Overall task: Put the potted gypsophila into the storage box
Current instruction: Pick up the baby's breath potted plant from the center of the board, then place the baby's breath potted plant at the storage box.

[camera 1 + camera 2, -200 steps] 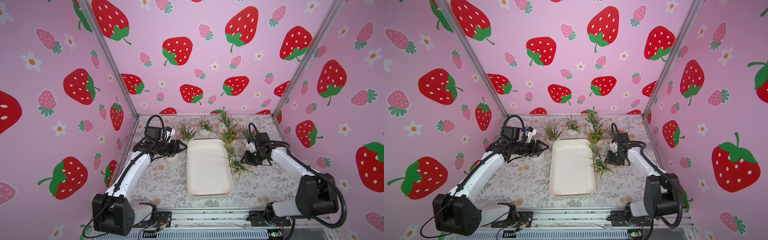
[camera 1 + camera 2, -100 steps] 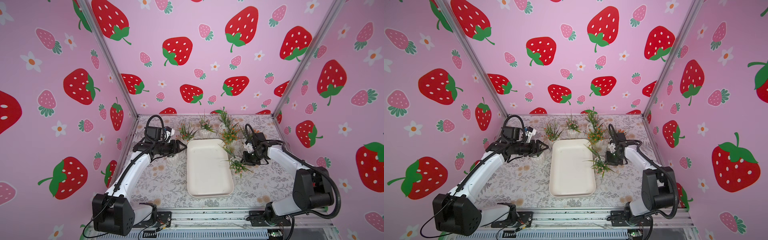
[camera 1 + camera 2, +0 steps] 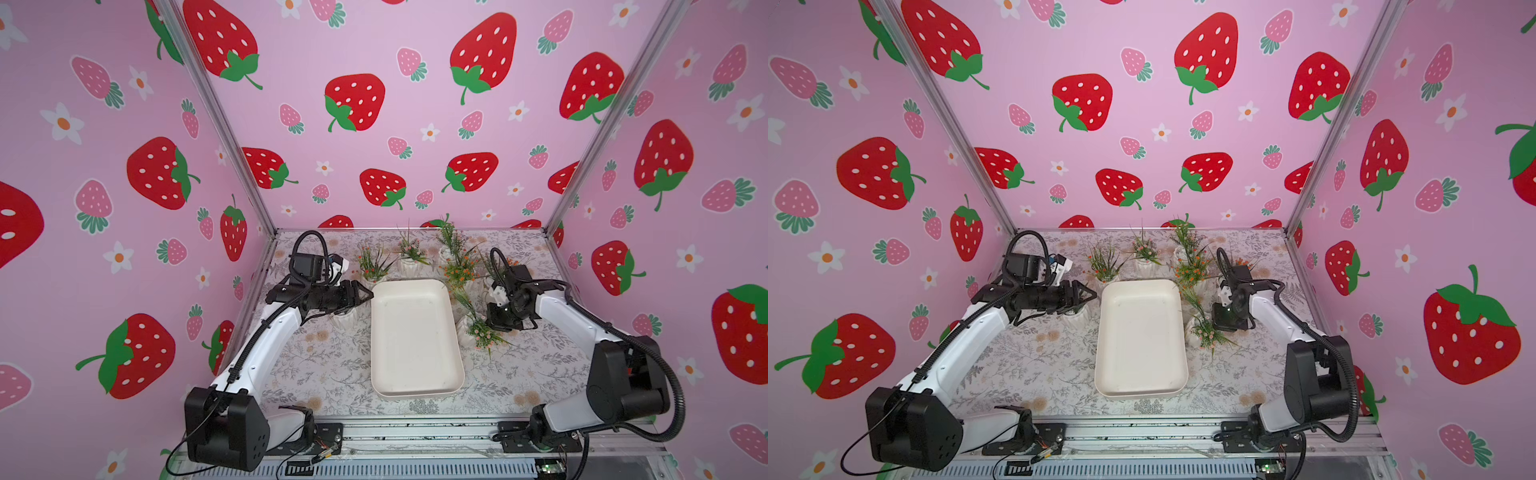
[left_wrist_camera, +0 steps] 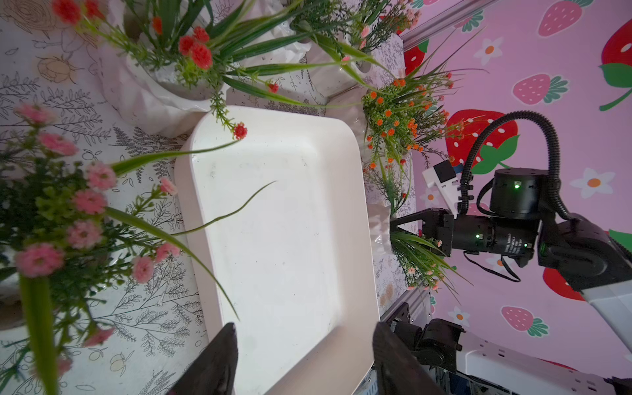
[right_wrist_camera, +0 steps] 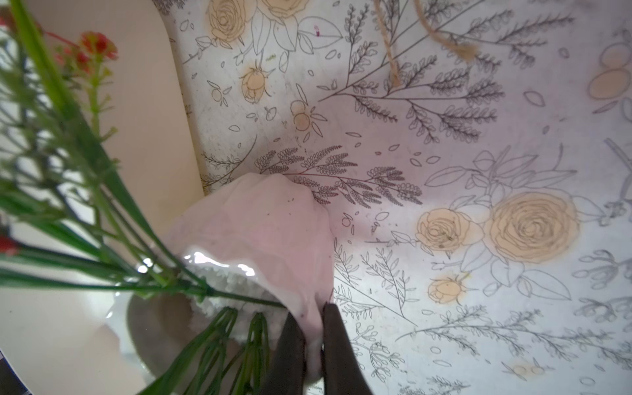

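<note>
The right arm [image 3: 561, 309] is reaching in from the side. The right jaws are pinching the wall of a pink-flowered gypsophila pot [image 3: 466, 332]. In the right wrist view the two dark fingers [image 5: 337, 349] are pressing together at the rim, one inside and one outside, with only the thin white wall between them. This pot is sitting just beside the right long edge of the storage box [image 3: 415, 340], about halfway along it, and its green sprigs are spreading out to the side. Whether its base is resting on the desk [image 3: 324, 365] or hanging just clear of it, I cannot tell.

The left arm [image 3: 270, 332] is stretching toward the box's far left corner. The left jaws are standing partly open and holding nothing. In the left wrist view the fingers [image 4: 219, 369] are showing well apart, with the box's bare floor between them. In a top view they are hovering over a white ribbed pot [image 3: 1077, 318], which is standing on the desk just beside the box's left edge.

The other potted gypsophila are standing on the desk around the far end of the box — a red-flowered pot [image 3: 374, 268] at the far left corner, a second pink pot [image 3: 410, 262] behind the far edge, and an orange-flowered pot [image 3: 460, 274] by the far right corner, with more sprigs crowding behind it. The box is lying lengthwise in the middle of the desk.
</note>
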